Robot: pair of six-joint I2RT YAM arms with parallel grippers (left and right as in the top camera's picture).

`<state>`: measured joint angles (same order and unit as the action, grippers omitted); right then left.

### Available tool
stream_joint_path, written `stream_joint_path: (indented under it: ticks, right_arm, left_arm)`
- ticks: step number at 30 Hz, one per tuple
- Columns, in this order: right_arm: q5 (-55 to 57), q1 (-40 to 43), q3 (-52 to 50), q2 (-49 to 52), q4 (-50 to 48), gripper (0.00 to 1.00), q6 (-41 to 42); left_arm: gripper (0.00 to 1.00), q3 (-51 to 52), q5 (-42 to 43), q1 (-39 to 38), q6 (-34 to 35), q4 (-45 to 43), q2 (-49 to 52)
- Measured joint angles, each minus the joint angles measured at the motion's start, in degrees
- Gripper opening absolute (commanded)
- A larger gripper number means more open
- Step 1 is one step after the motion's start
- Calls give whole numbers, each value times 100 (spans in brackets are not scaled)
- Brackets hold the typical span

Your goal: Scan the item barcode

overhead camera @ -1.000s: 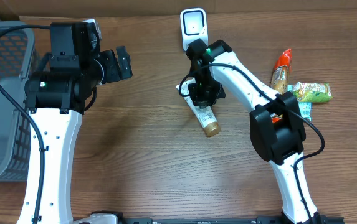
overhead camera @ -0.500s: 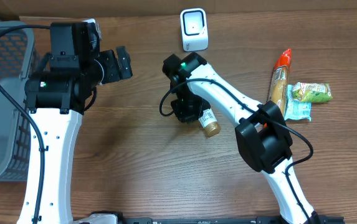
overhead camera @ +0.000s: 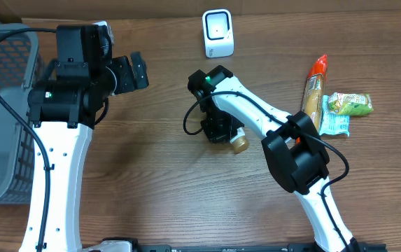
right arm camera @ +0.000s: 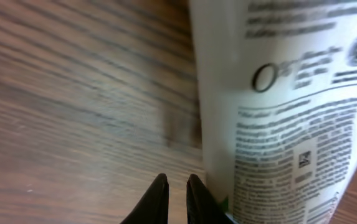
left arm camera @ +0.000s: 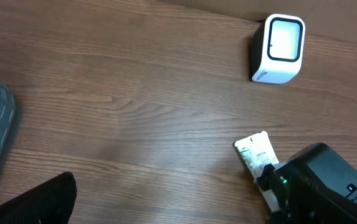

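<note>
Two views split the white tube (overhead camera: 238,144): overhead shows only its brown cap end sticking out from under the right arm (overhead camera: 256,115) on the table (overhead camera: 158,182), well apart from the barcode scanner (overhead camera: 217,33), while the right wrist view shows its printed side just beside the right tool (right arm camera: 175,186), tips almost together on nothing. Left tool (overhead camera: 143,70) is spread apart and empty; its wrist view catches the tube's crimped end.
</note>
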<state>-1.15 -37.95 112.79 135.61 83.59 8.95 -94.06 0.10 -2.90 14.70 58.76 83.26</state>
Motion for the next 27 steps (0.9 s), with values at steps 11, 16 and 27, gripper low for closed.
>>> stream_joint_path:
  ticks: [11,16,27]
  right_arm:
    - [538,468,-4,-2,-4,13,0]
    - [693,951,-4,0,-297,15,0]
    - [699,2050,-20,-2,-1812,25,96]
  left_arm:
    - [100,0,2,0,2,0,2]
    - [100,0,2,0,2,0,2]
    - [100,0,2,0,0,0,0]
